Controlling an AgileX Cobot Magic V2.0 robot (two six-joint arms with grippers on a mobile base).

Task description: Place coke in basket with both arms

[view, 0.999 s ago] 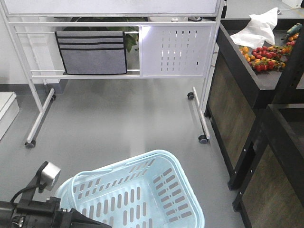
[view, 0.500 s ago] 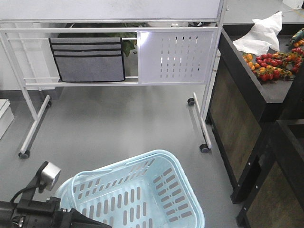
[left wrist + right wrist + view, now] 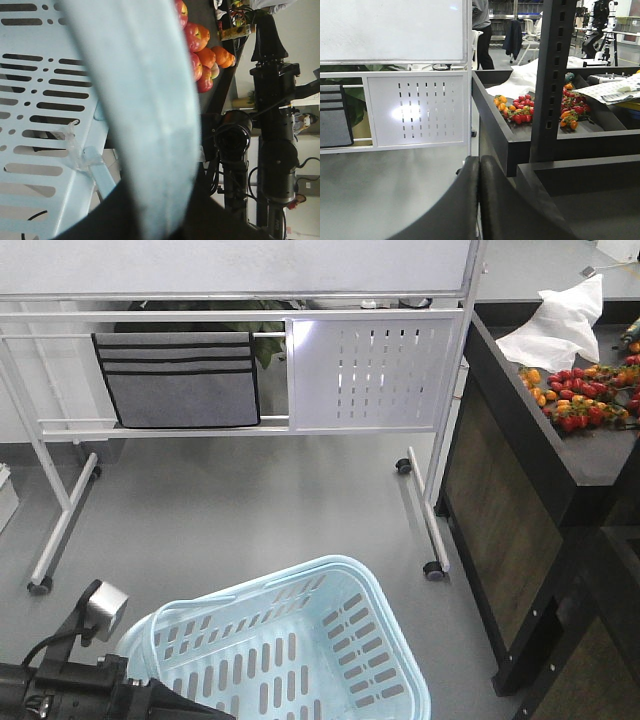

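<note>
The slotted pale-blue plastic basket (image 3: 350, 635), round-rimmed, sits low over the smooth grey floor (image 3: 250, 510). The left tool (image 3: 150, 222) clamps dark fingers on its glossy handle (image 3: 145, 100). The right tool (image 3: 479, 165) has its rounded black fingers pressed together.

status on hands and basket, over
Right hand shut, empty. Left hand at pale blue slotted plastic basket, grip unclear. Slim red coke bottle not in view. Basket looks empty.

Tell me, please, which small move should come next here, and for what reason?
Probably keep rolling forward a little, toward the white rack. No coke shows in any view, the basket looks empty, and the right gripper is shut on nothing, so the bottle must first be found.
</note>
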